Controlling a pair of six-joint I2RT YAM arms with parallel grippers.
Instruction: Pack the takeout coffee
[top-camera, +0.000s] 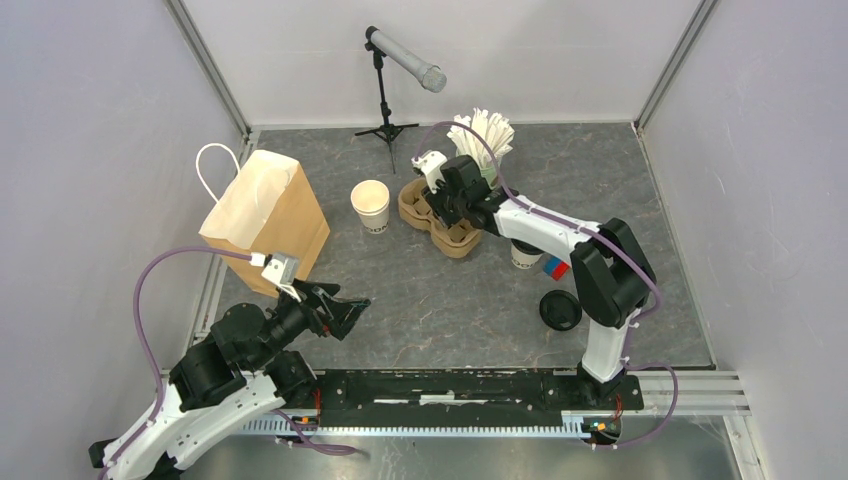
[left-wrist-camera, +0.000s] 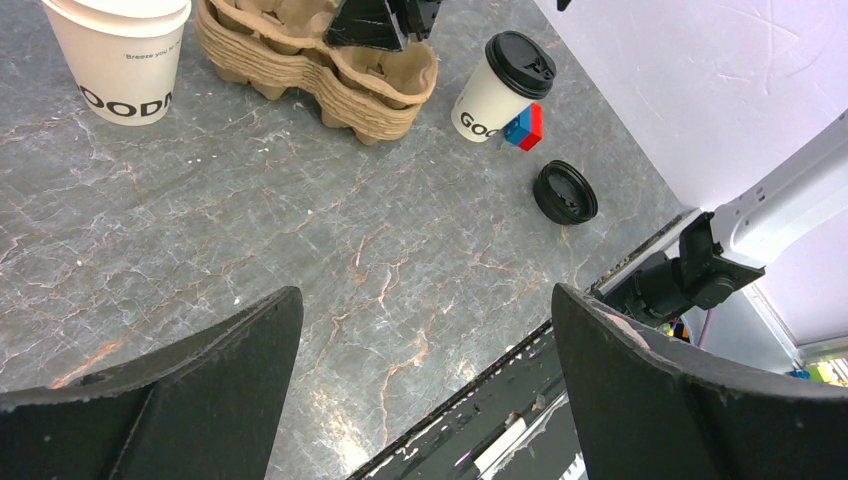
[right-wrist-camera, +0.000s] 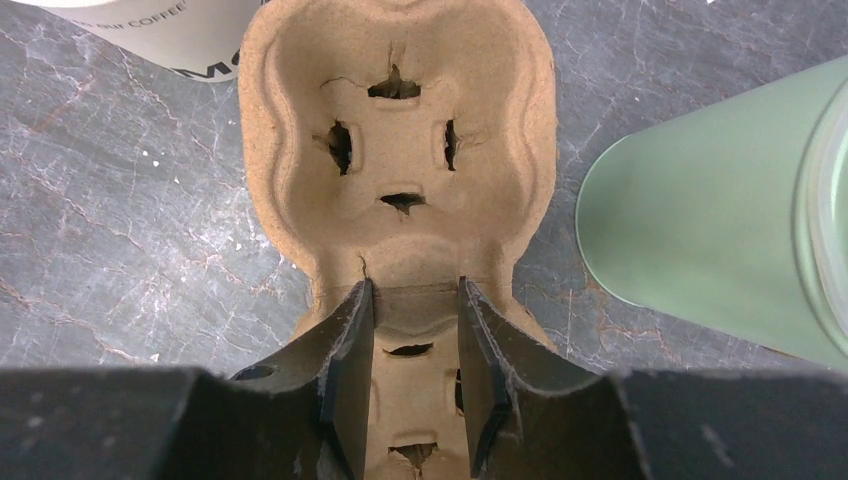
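The takeout coffee (top-camera: 523, 256) is a white printed cup with a black lid, standing under my right arm's forearm; the left wrist view shows it whole (left-wrist-camera: 497, 90). My right gripper (top-camera: 438, 212) is down on the stack of brown pulp cup carriers (top-camera: 452, 235), its jaws closed narrowly on the top carrier's middle ridge (right-wrist-camera: 400, 150). The right gripper's fingertips (right-wrist-camera: 412, 285) sit at that ridge. My left gripper (top-camera: 350, 312) is wide open and empty, raised at the near left (left-wrist-camera: 425, 295), far from the coffee.
A brown paper bag (top-camera: 265, 215) with a white handle stands at the left. A stack of lidless cups (top-camera: 370, 205) stands beside the carriers. A loose black lid (top-camera: 560, 310) lies at the near right. A green holder of white stirrers (top-camera: 485, 135) and a microphone stand (top-camera: 388, 125) are at the back.
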